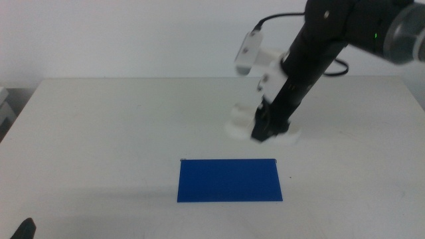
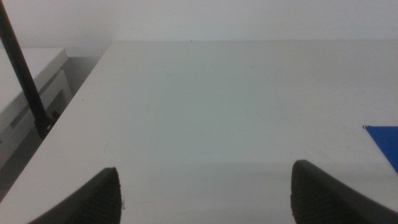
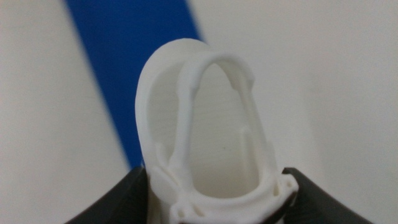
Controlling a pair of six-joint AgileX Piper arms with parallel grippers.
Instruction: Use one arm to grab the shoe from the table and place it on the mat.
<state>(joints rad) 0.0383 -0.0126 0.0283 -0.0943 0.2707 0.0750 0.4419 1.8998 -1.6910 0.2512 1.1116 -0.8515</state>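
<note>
The right arm [image 1: 312, 60] reaches in from the right side of the middle view and slants down to the white shoe [image 1: 239, 123], which is held in the air above the off-white table [image 1: 99, 133], beyond the far edge of the blue mat [image 1: 230, 180]. The right gripper [image 1: 265, 131] holds the shoe up, and its dark jaws hide the shoe's middle. From the right wrist camera the two jaws stand one on each side of the shoe [image 3: 208, 130], pressed against its white body — closed on it, with the rounded end and an arched white strap sticking out ahead of them. The mat [image 3: 130, 68] shows behind the shoe there as a slanted blue band; the shoe's sole is well off the table.

The left gripper [image 2: 205, 199] waits raised over the table's near left — its jaws are spread wide with nothing between them, and a corner of the mat [image 2: 384, 140] shows to one side.
</note>
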